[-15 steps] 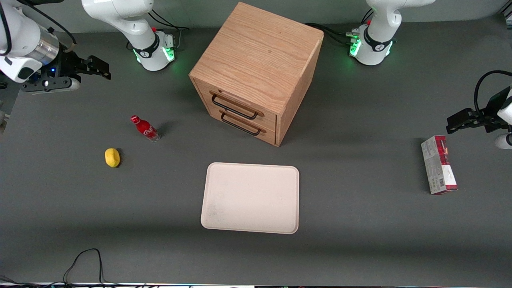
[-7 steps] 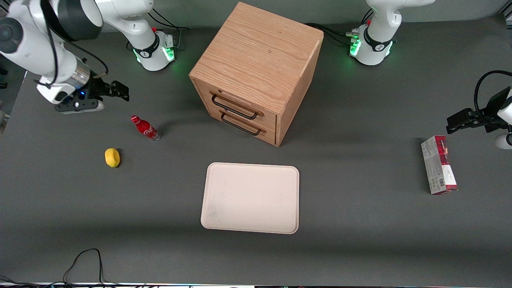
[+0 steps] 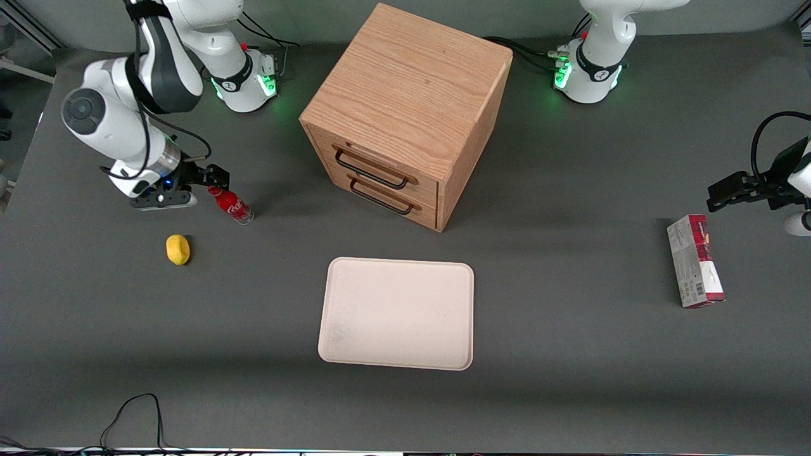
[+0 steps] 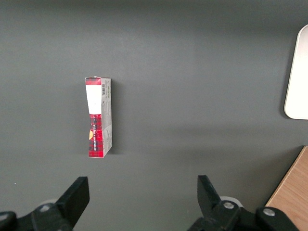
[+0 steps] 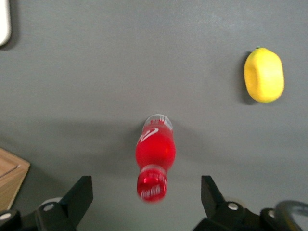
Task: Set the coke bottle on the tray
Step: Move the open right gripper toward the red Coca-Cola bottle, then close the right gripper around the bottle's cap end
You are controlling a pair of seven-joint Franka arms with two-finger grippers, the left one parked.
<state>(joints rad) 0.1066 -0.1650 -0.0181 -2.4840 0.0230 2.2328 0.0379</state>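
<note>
The coke bottle (image 3: 233,206), small and red with a red cap and a clear base, stands upright on the grey table toward the working arm's end. My right gripper (image 3: 214,180) hangs just above its cap, open and empty. In the right wrist view the bottle (image 5: 155,147) stands between the spread fingers, cap toward the camera, and the gripper (image 5: 147,190) touches nothing. The cream tray (image 3: 396,313) lies flat and bare, nearer the front camera than the cabinet. Its corner also shows in the right wrist view (image 5: 2,21).
A yellow lemon (image 3: 178,249) lies beside the bottle, nearer the front camera; it also shows in the right wrist view (image 5: 263,75). A wooden two-drawer cabinet (image 3: 405,107) stands mid-table. A red-and-grey carton (image 3: 695,259) lies toward the parked arm's end.
My right arm has swung down and in from the table's edge, bringing the open gripper over the bottle's cap. The bottle, lemon and tray have not moved.
</note>
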